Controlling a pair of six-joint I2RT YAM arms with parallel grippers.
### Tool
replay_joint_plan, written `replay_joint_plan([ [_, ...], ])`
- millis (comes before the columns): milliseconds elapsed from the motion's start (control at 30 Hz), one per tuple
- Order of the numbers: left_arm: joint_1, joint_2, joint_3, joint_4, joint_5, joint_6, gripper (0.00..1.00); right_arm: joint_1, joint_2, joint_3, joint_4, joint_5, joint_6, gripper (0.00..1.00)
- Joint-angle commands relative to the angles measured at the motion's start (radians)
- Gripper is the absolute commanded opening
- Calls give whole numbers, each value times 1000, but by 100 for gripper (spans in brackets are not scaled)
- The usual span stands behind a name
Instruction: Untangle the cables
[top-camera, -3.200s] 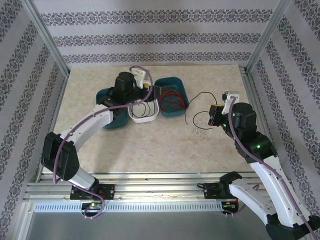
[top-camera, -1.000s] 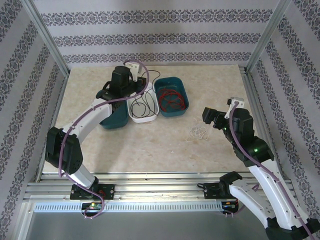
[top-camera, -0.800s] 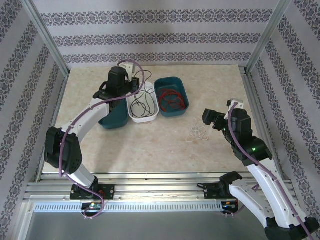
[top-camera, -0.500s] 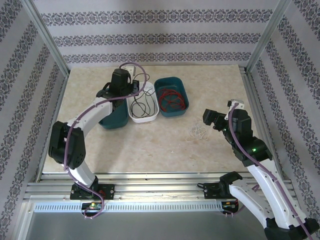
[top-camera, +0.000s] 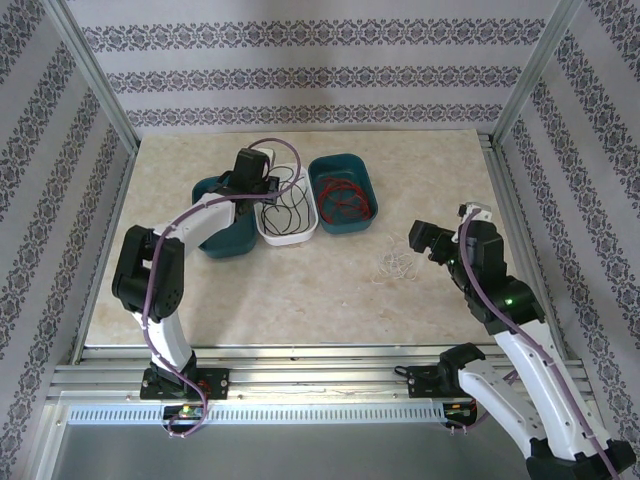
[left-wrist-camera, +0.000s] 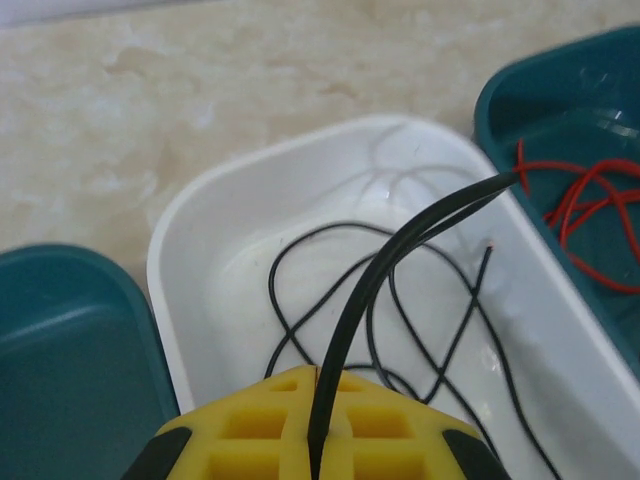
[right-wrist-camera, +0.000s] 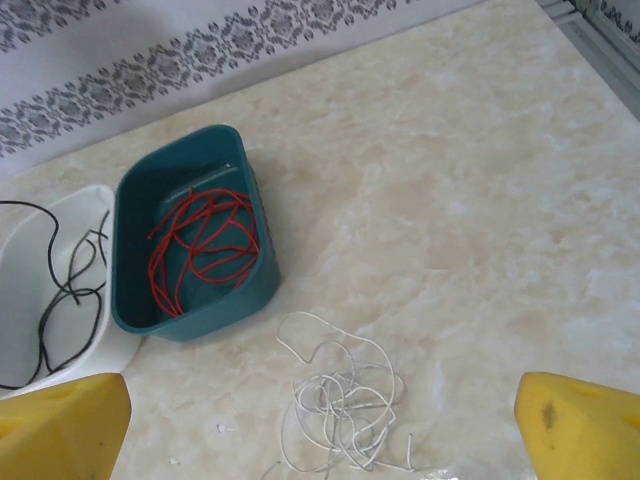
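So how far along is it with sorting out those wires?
Done: red cables lie in the teal bin, black cables in the white bin. In hand: the left gripper pinches a strand of them above that bin. Left: the whitish cables, tangled on the table near the open right gripper.

3 bins (top-camera: 230, 240) block far centre; bare table (top-camera: 300, 290) around whitish cables (top-camera: 397, 265).
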Motion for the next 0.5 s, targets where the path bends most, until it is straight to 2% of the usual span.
replay_joint_plan([
  [0, 4, 52, 44, -121, 2, -3, 0, -15, 45, -3, -41, 20, 36, 98],
  [100, -1, 87, 70, -148, 11, -8, 0, -35, 93, -4, -68, 21, 53, 90],
  [200, -4, 123, 99, -163, 27, -6, 15, -53, 140, -21, -59, -20, 53, 79],
  [367, -17, 175, 154, -181, 25, 0, 25, -58, 189, -41, -33, -72, 36, 74],
  [467, -22, 181, 179, -180, 3, -2, 52, -58, 214, -41, -29, -101, 8, 68],
])
